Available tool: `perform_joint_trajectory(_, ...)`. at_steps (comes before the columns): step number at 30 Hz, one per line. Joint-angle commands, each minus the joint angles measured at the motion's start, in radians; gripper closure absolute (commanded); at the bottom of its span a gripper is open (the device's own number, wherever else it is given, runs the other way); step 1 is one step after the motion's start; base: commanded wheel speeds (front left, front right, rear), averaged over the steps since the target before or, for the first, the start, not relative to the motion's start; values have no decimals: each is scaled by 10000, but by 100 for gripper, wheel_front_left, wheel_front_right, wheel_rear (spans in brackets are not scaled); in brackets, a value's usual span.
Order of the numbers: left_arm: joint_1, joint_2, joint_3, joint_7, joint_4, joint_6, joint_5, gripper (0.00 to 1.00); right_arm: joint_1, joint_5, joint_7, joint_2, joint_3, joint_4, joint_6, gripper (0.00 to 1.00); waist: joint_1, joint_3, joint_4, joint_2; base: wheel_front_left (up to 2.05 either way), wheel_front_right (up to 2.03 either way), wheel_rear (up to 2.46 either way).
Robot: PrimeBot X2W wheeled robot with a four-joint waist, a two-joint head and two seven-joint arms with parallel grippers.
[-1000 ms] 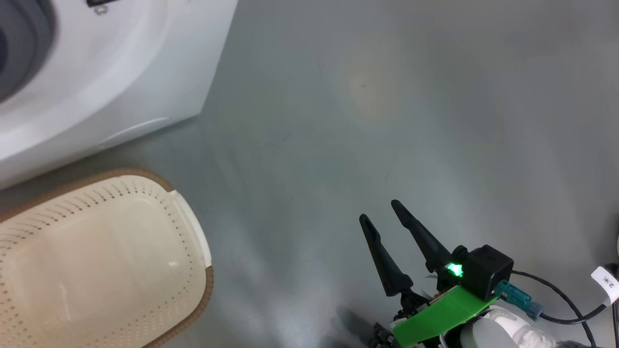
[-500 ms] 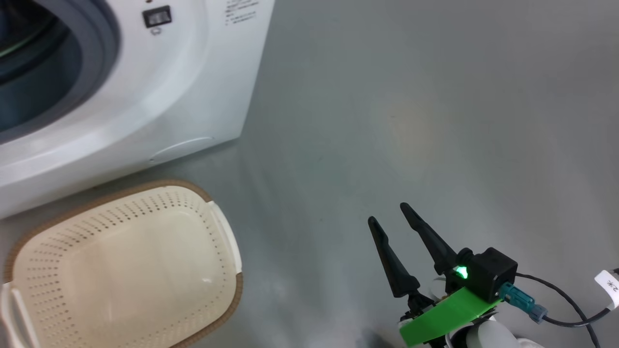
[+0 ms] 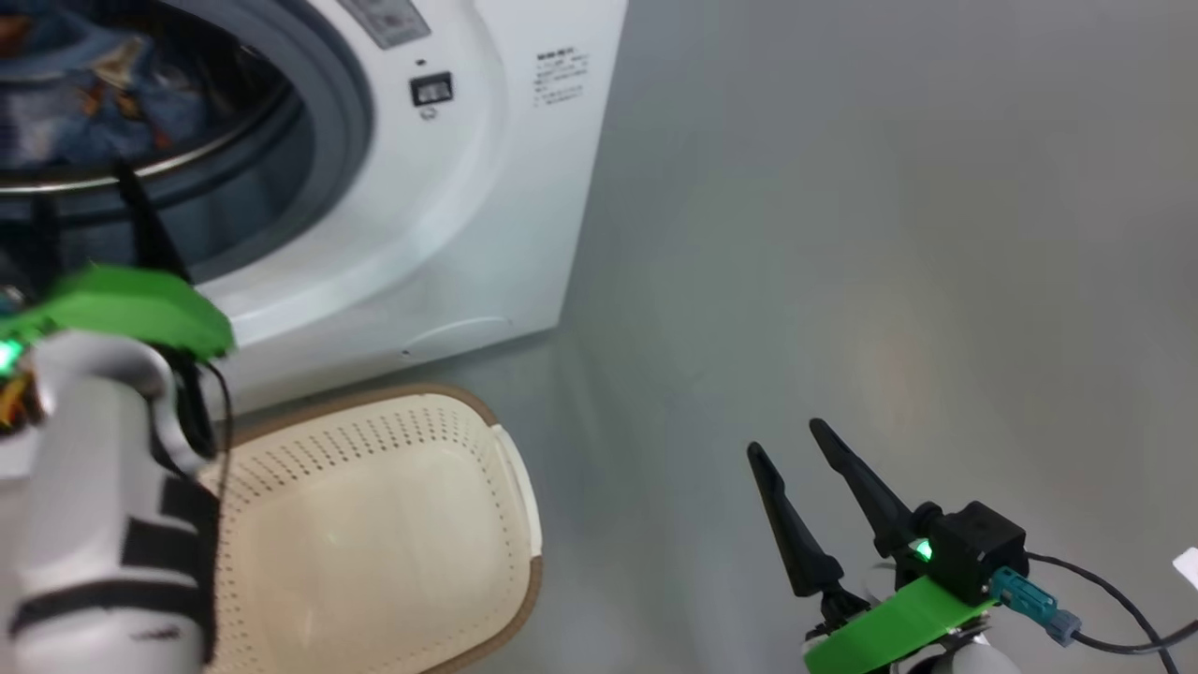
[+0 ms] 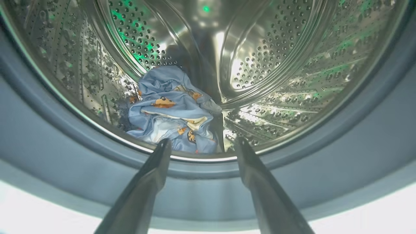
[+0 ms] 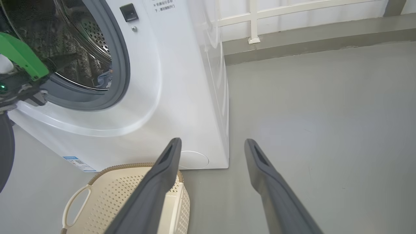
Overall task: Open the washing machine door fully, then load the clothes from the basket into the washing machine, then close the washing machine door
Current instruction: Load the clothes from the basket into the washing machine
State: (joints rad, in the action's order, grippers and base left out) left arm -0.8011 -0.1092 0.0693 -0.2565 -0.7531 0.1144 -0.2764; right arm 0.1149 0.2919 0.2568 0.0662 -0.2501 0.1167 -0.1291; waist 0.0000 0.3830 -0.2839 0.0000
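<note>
Inside the washing machine drum [image 4: 260, 65] lie the clothes [image 4: 172, 110]; left hand [image 4: 202, 141] gapes empty at its mouth, right hand [image 5: 211, 141] open too.

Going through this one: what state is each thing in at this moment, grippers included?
washing machine: front opening uncovered.
clothes: bunched inside the drum.
basket: upright on the floor, visible inside empty.
left gripper: open, empty, at the drum mouth.
right gripper: open, empty, above the floor.
</note>
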Motion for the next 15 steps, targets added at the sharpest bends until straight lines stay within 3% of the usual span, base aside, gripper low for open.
perform_joint_trajectory(1, 640, -73, 176, -52, 555, -45, 182, 0, -285, -119, 49, 111, -79, -169, -16, 0, 0, -893, 747, 0, 0, 0, 0)
perform_joint_trajectory(9, 2289, 433, -85, -52, 1607, -193, 497, 0, -674, -195, 49, 249, 306, -199, -16, 0, 0, -1559, 1329, 0, 0, 0, 0)
perform_joint_trajectory(15, 3750, 577, -621, -52, 2139, -318, 122, 0, -956, -250, 49, 334, 494, -229, -16, 0, 0, -2006, 1631, 0, 0, 0, 0)
